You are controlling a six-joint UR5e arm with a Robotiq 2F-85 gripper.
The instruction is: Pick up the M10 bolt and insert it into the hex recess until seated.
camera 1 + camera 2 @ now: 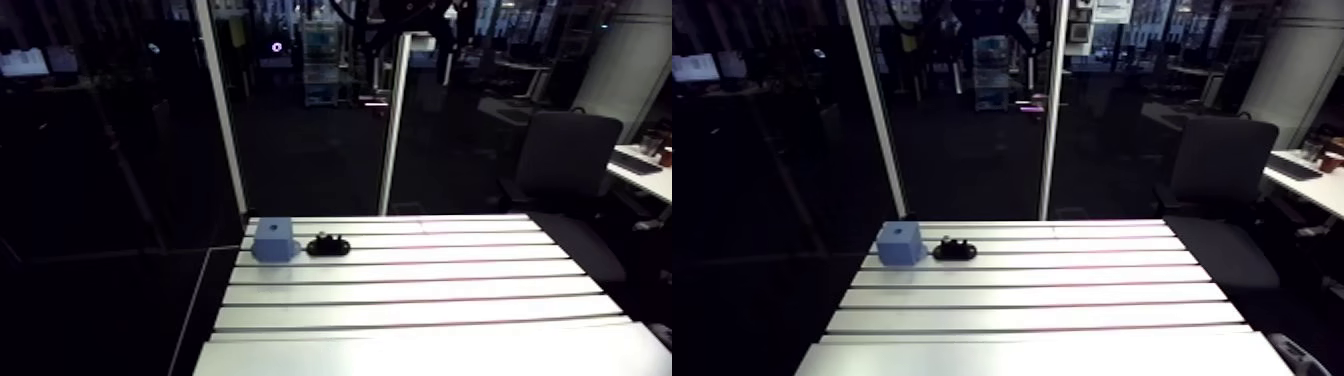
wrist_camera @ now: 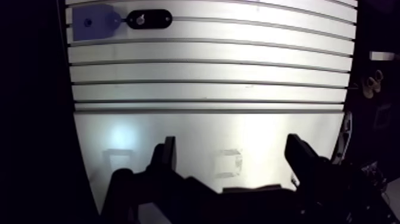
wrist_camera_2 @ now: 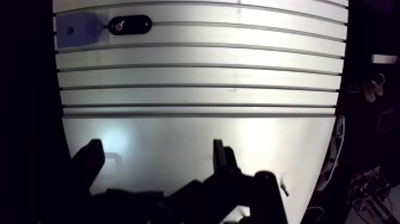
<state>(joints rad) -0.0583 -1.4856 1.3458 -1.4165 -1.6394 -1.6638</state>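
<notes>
Bolt (image 2: pixel 140 19): only its pale, round top shows in the wrist view. It sits in a black oval holder (image 2: pixel 159 19) just beside the blue block (image 2: pixel 92 22), and its shank is hidden.
Holder: it lies flat on the table, long side in line with the block. In the arm view it is a low dark shape (image 1: pixel 326 245) next to the block (image 1: pixel 272 240). I cannot tell whether the two touch.
Recess (image 2: pixel 88 22): a small dark hole in the block's top face. It is too small to make out its outline.
Blue block: it stands upright on the slotted aluminium table (image 2: pixel 208 71), close to the far edge and near one corner. The holder is on the side facing the table's middle.
Gripper (image 2: pixel 232 149): it hangs well apart from the block, across all the slots from it and over the smooth strip of the table.
Fingers (image 2: pixel 169 156): dark and spread wide, released. Nothing is held, and only bare table surface shows between them.
</notes>
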